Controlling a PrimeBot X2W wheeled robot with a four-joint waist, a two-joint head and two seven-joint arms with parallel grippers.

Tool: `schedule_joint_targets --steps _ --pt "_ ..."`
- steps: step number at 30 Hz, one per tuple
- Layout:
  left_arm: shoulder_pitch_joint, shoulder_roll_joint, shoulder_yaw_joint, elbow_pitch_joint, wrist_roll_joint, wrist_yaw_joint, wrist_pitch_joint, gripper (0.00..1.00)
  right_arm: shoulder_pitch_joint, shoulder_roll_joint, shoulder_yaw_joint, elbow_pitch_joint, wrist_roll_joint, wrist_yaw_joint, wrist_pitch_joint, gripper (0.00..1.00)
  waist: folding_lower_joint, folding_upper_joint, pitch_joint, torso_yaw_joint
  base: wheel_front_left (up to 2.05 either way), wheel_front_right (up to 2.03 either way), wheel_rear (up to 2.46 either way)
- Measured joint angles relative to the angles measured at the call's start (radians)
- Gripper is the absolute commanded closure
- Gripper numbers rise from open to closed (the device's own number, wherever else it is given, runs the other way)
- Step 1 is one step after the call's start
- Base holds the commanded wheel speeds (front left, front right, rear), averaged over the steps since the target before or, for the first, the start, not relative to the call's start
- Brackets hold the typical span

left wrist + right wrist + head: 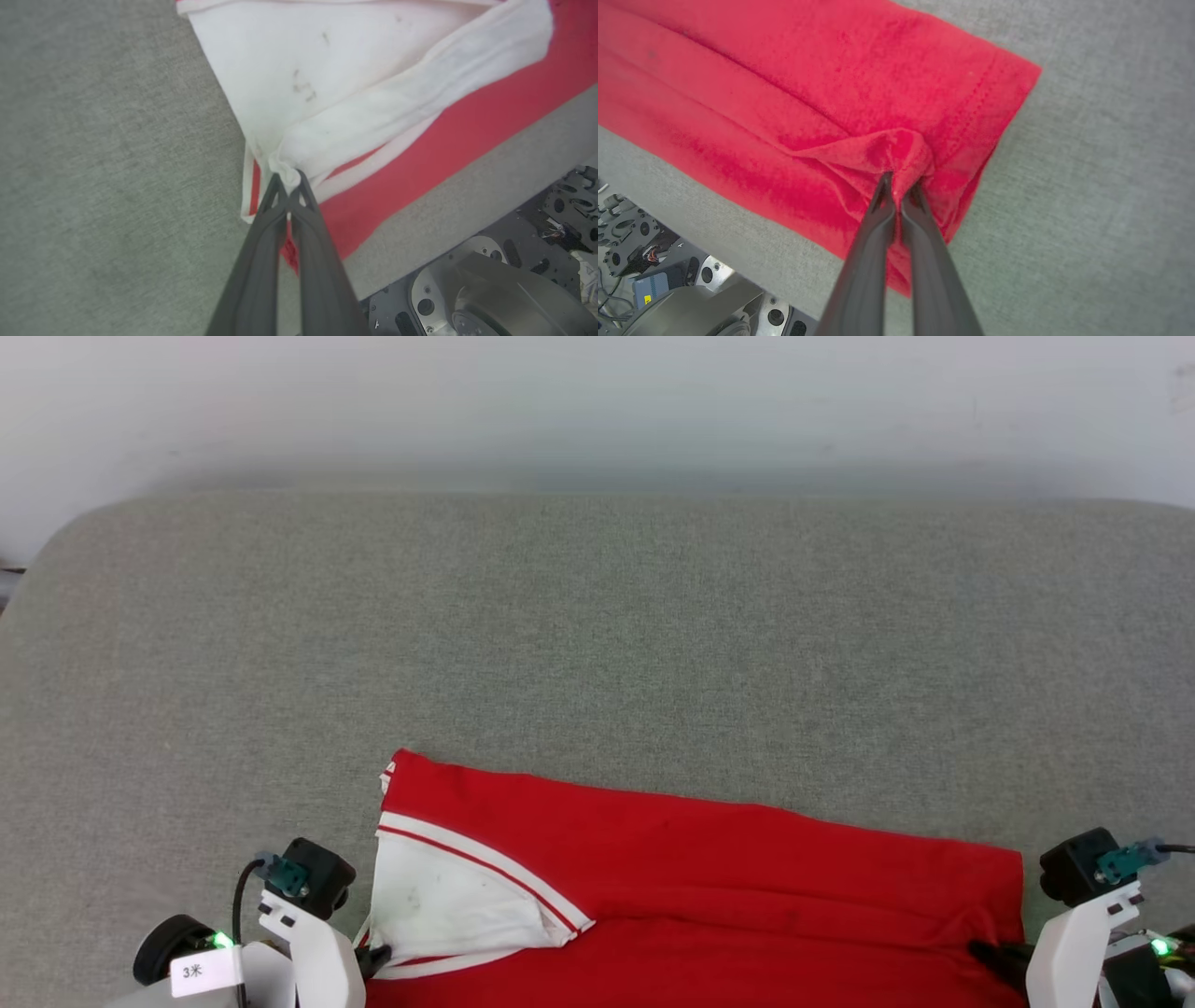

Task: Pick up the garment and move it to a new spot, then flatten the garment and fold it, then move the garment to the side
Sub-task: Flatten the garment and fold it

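The garment (709, 887) lies folded lengthwise near the front edge of the grey surface, red with a white sleeve (448, 896) at its left end. My left gripper (373, 959) is shut on a pinch of white sleeve cloth (287, 175) by the striped trim. My right gripper (990, 957) is shut on a bunched fold of red fabric (901, 179) near the garment's hemmed right end. The chest print is hidden.
The grey padded surface (597, 635) stretches far beyond the garment to a pale wall. Its front edge (444, 233) runs close under the garment, with the robot's metal base (490, 294) just below it.
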Motion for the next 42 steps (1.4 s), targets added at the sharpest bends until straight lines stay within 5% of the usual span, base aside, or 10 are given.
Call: schedule_joint_targets --steps 6,7,8,20,32,42 --pt "0.016 -0.038 0.004 0.055 -0.019 -0.013 -0.027 1.00 0.003 0.029 -0.007 0.038 -0.005 0.000 -0.012 0.96 0.0000 0.0000 0.008 0.002 0.00 0.00 0.00" --pt "0.016 -0.040 0.006 0.062 -0.017 -0.009 -0.035 0.92 0.003 0.033 -0.012 0.039 -0.003 0.000 -0.021 0.53 0.0000 0.0000 0.006 0.002 0.00 0.00 0.00" --pt "0.017 -0.042 0.006 0.064 -0.011 -0.003 -0.044 0.00 0.005 0.036 -0.018 0.039 -0.004 0.000 -0.032 0.00 0.0000 0.0000 0.002 0.001 0.00 0.00 0.00" --pt "0.034 -0.024 0.085 0.011 0.055 0.142 -0.255 0.00 0.018 0.030 -0.125 -0.077 -0.035 0.000 -0.088 0.00 0.0000 0.0000 -0.048 0.004 0.00 0.00 0.00" --pt "0.109 -0.035 0.241 -0.026 0.116 0.334 -0.440 0.00 0.064 0.017 -0.265 -0.126 -0.096 0.000 0.011 0.00 0.0000 0.0000 -0.064 0.030 0.00 0.00 0.00" --pt "0.281 -0.146 0.574 -0.114 0.396 0.447 -0.442 0.00 0.088 0.053 -0.308 -0.077 -0.074 0.000 0.105 0.00 0.0000 0.0000 -0.041 0.071 0.00 0.00 0.00"
